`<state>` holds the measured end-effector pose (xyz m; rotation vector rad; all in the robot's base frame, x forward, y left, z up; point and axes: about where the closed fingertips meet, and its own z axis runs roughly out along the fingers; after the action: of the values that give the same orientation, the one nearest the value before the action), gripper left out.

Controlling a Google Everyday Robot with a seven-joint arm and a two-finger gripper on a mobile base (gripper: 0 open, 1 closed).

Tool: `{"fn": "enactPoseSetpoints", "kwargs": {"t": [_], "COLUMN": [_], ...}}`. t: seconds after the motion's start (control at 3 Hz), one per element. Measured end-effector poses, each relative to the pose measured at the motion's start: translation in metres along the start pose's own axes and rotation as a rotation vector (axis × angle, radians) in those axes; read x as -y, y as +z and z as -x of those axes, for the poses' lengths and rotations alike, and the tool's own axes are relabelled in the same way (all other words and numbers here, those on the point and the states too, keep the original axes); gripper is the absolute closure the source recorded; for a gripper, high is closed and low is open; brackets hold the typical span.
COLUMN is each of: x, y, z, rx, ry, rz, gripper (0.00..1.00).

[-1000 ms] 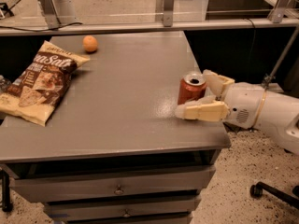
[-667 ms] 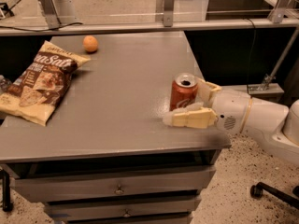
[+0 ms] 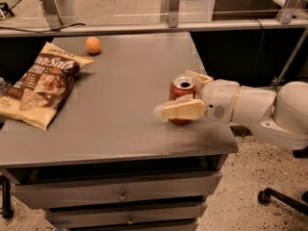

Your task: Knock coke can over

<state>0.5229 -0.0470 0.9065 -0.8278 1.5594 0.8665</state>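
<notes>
Straddling the upright coke can (image 3: 182, 88) with the gripper (image 3: 176, 93), fingers (image 3: 181, 110) spread apart, one either side.

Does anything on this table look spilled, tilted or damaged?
Nothing stands out. The small red aluminium drink can stands upright near the right edge of the grey table, unspilled, with the tool at it.

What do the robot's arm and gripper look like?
The arm is white and glossy, built of thick rounded segments with darker seams between them and a small patch of dark dots near the wrist. The gripper, at the can, is pale yellow and tapered. No cables show.
</notes>
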Motion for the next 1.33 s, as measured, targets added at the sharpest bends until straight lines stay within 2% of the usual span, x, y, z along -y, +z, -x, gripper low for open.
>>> {"fn": "enactPoseSetpoints", "kwargs": {"t": [0.33,0.67,1.0,1.33], "x": [0.019,0.022,0.018,0.013], "y": [0.024,0.058,0.092,0.107], "z": [0.005,0.014,0.032,0.043], "rx": [-0.074,-0.111,-0.108,-0.109], "ry": [-0.04,-0.052,-0.044,-0.043], "rz": [-0.013,0.001,0.023,0.04], "gripper": [0.0,0.0,0.0,0.0]}}
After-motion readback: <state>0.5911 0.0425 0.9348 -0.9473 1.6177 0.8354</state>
